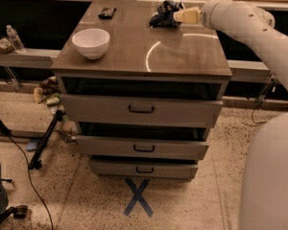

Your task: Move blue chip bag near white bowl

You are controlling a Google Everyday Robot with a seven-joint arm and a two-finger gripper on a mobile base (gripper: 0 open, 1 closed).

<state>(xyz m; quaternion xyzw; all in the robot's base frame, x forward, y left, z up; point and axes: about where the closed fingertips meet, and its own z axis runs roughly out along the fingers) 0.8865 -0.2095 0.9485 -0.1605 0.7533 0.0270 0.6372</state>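
Note:
The blue chip bag lies crumpled at the far right of the cabinet top. The white bowl stands near the front left corner of the same top, well apart from the bag. My gripper reaches in from the right on a white arm. Its pale fingertips meet the bag's right edge.
A small flat black object lies at the far left of the top. The cabinet has three drawers stepped open below. A water bottle stands on a ledge to the left. Cables and a stand leg lie on the floor.

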